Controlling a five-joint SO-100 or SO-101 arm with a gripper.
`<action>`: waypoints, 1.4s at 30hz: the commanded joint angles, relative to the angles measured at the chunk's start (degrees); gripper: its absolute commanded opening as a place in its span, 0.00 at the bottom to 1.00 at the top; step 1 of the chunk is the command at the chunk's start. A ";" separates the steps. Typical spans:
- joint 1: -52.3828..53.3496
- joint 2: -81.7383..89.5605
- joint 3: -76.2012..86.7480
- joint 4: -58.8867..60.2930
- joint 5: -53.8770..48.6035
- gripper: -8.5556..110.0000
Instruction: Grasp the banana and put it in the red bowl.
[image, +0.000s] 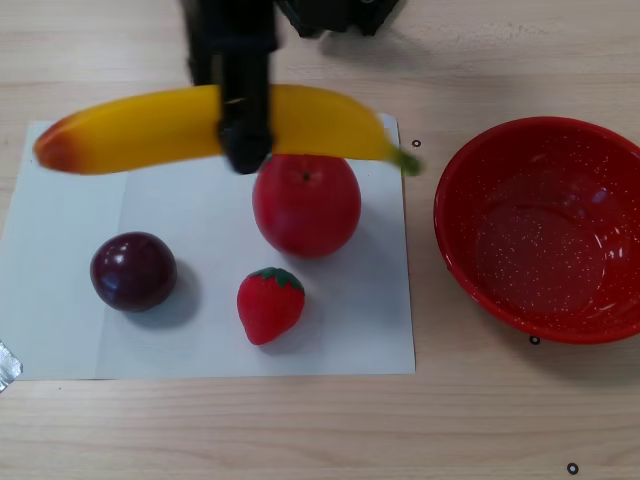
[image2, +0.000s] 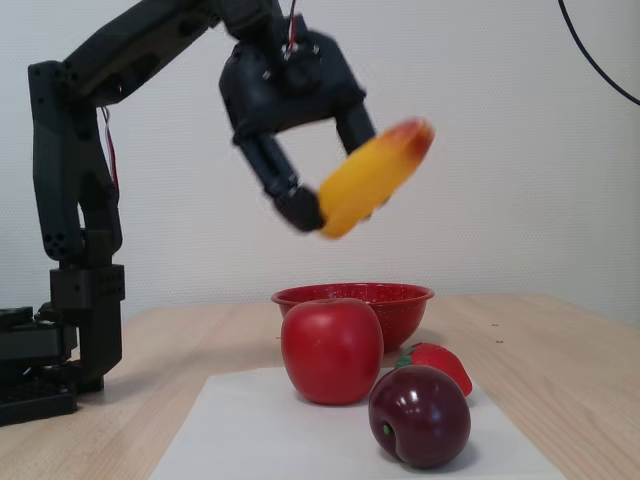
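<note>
My black gripper (image: 245, 150) is shut on the banana (image: 140, 128) and holds it high above the table. The banana is long, yellow, orange-red at its left tip and green-stemmed at its right tip in the other view. In the fixed view the gripper (image2: 325, 195) holds the banana (image2: 375, 175) in the air, well above the fruit, red tip pointing up and toward the camera. The red bowl (image: 480, 260) stands empty on the wood to the right of the paper; in the fixed view the bowl (image2: 410, 300) is behind the apple.
A white paper sheet (image: 60, 330) carries a red apple (image: 306, 204), a strawberry (image: 269, 305) and a dark plum (image: 133, 271). The arm's base (image2: 60, 330) stands at the left in the fixed view. Small black marks dot the wooden table (image: 500, 420).
</note>
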 joint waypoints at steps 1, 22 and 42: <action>3.43 9.58 -7.29 1.41 -2.72 0.07; 38.85 10.90 -4.22 -5.01 -22.94 0.07; 42.45 5.62 24.35 -45.26 -18.63 0.07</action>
